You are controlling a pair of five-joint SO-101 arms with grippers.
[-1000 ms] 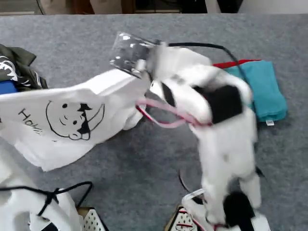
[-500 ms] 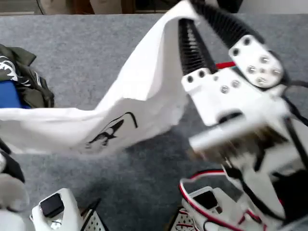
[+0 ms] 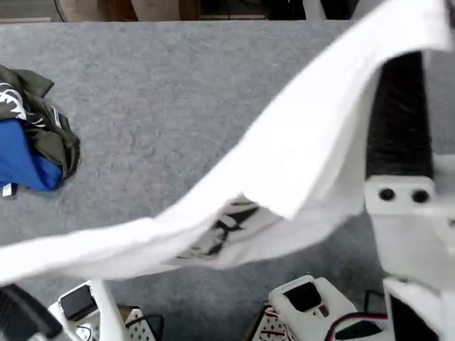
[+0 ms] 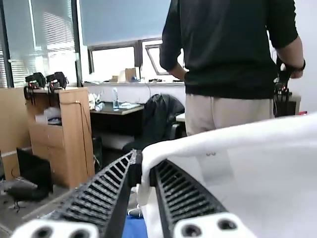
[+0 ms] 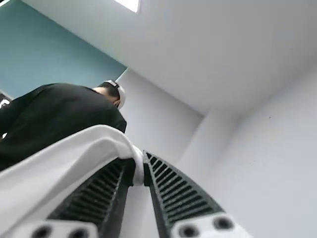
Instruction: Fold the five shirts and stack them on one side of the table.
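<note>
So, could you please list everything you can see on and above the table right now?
white shirt: one, white with black print, held up over the table between both claws
dark shirt: one, dark green with white print, crumpled at the table's left edge
blue shirt: one, blue, left edge, touching the dark shirt
table: one, grey
left claw: one, black fingers, shut on the white shirt's edge
right claw: one, black fingers, shut on the white shirt's edge
</note>
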